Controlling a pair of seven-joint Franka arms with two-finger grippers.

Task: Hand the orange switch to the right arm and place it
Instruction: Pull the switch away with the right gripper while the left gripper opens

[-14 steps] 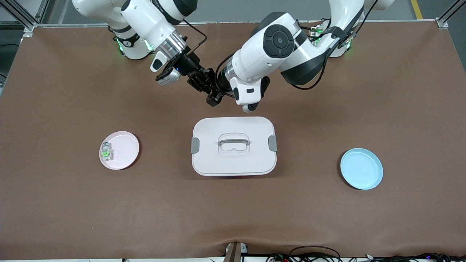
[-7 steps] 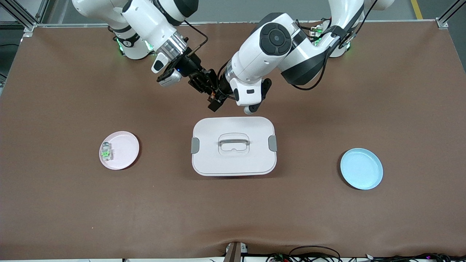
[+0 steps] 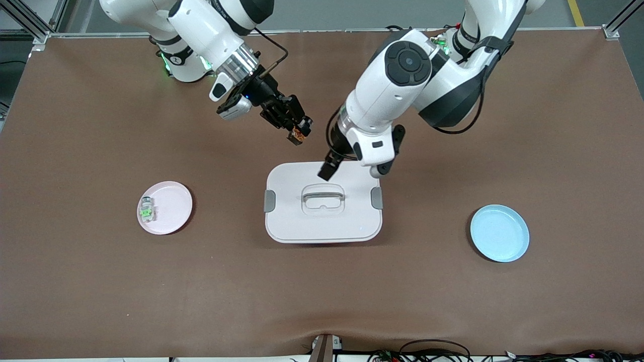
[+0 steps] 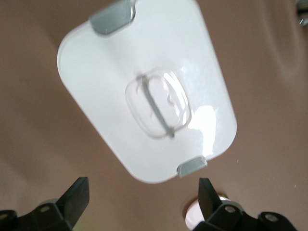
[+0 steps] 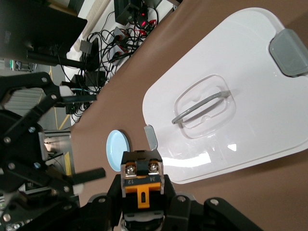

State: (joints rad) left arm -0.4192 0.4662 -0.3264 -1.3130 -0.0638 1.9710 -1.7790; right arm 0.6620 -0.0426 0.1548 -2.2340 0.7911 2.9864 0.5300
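Note:
My right gripper (image 3: 298, 131) is shut on the orange switch (image 3: 299, 134), a stubby black part with an orange face, and holds it above the brown table beside the white lidded box (image 3: 322, 221). In the right wrist view the switch (image 5: 142, 184) sits between the jaws of the right gripper (image 5: 142, 195). My left gripper (image 3: 326, 170) is open and empty over the edge of the box lid that lies toward the robots. In the left wrist view the left gripper (image 4: 143, 196) shows both fingers wide apart with nothing between them.
A pink plate (image 3: 173, 201) toward the right arm's end holds a small clear part with green markings (image 3: 147, 210). A light blue plate (image 3: 499, 233) lies toward the left arm's end. The white box has a grey handle (image 3: 322, 195) and grey clips.
The left gripper has let go of the switch and drawn away from the right gripper, ending over the white box. The switch stays in the right gripper, which has barely moved.

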